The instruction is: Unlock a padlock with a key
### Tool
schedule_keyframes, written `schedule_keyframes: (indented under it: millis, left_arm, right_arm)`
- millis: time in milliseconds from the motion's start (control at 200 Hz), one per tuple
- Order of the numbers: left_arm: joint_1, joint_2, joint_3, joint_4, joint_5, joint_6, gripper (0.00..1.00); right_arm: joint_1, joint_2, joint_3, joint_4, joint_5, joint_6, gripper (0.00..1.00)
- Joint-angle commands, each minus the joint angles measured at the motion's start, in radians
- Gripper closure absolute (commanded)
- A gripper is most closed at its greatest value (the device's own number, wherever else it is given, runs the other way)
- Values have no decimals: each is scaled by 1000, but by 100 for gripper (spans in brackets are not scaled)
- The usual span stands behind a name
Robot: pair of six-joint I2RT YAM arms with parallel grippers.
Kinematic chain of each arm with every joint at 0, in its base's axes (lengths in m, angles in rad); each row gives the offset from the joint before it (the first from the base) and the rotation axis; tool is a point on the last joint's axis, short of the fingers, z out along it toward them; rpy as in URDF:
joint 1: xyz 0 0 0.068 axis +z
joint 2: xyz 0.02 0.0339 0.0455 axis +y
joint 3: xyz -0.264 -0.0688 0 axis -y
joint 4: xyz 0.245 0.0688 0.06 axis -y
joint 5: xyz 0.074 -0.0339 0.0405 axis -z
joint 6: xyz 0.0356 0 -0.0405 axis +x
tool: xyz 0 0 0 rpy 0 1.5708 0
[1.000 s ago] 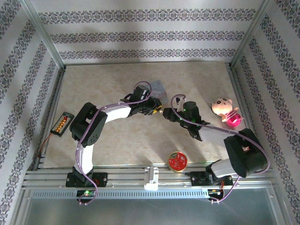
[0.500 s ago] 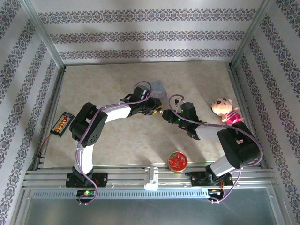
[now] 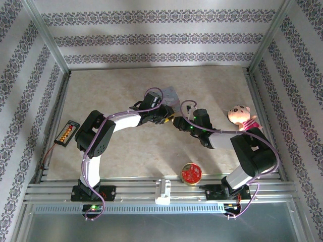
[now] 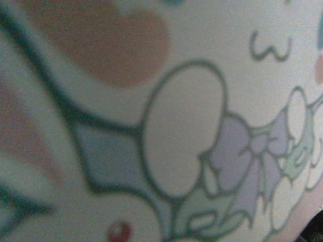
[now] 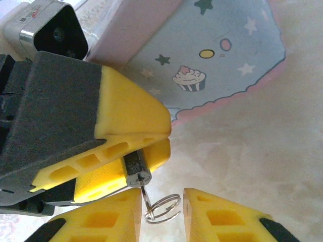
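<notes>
Both grippers meet mid-table, just on the near side of the pastel tin (image 5: 217,60). Left gripper (image 5: 161,142) is clamped on the padlock (image 5: 135,169): yellow fingers are pinched on it and only its keyhole end sticks out. Key (image 5: 145,193) blade pokes out of that end, with the split ring (image 5: 163,207) dangling off it. Right gripper (image 5: 162,199) fingers are apart, one on each side of the ring, thin gaps, no clear contact. Left wrist cam is right up against the tin's print, blurry. Top view: plush toy (image 3: 241,116) right of the arms, round red tin (image 3: 192,173) at the near edge, black tray (image 3: 66,132) at the left edge. Padlock is too small to pick out from above.
</notes>
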Motion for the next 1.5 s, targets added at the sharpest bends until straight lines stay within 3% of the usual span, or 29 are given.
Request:
schedule_keyframes:
  millis: [0, 100, 815, 1030, 1179, 1499]
  left_arm:
    - [-17, 6, -34, -86, 113, -69, 100]
    - [-17, 6, -35, -84, 113, -70, 100]
    - [-17, 6, -11, -97, 116, -64, 100]
    - [-17, 9, -10, -99, 122, -61, 100]
    - [-17, 6, -9, -102, 128, -55, 100]
    - [-17, 0, -8, -105, 140, -37, 100]
  right_arm:
    - [7, 11, 26, 41, -23, 17, 74]
    - [7, 17, 28, 43, -28, 23, 81]
    - [11, 43, 12, 70, -37, 51, 80]
    - [9, 66, 20, 104, -55, 82, 88]
    - [-1, 86, 14, 152, -66, 142, 100]
    - [-55, 132, -7, 276, -115, 358, 100]
